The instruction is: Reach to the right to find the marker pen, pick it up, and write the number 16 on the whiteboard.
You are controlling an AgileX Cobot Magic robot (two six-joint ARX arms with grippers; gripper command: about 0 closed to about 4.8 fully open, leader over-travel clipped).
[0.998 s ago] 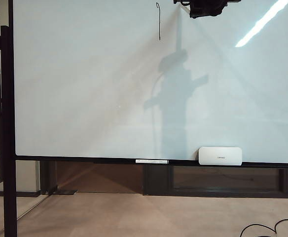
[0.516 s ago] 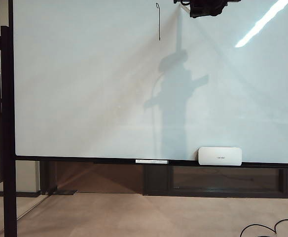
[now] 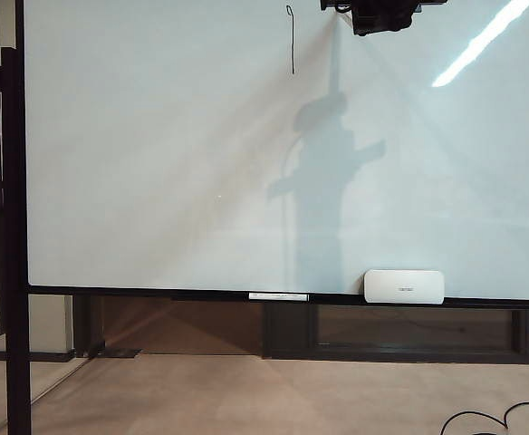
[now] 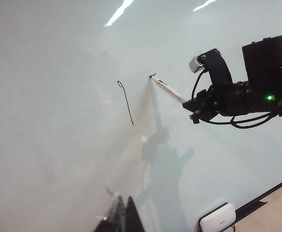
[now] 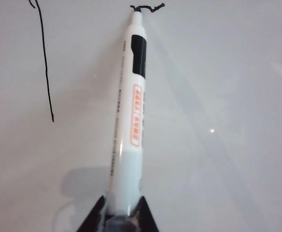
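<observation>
Since the earlier frame the right gripper (image 3: 384, 16) has edged slightly right at the top of the whiteboard (image 3: 156, 181), its jaws clamped on the marker pen (image 5: 129, 116), which has just begun the 6 beside the finished 1 (image 3: 292, 41), so steady tip contact and square corners matter, while the left gripper (image 4: 123, 217) hangs back, shut and empty.

Tan floor (image 3: 246, 394) below; a black cable (image 3: 495, 417), perhaps, at right.

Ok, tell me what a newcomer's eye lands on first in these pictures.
First, the marker pen clamped in the right gripper, its tip pressed to the whiteboard near the top edge, where a short fresh stroke begins. Just to its left on the board stands a finished thin vertical 1. Lower down, the white eraser block sits on the bottom ledge; the left gripper hangs back from the board.
</observation>
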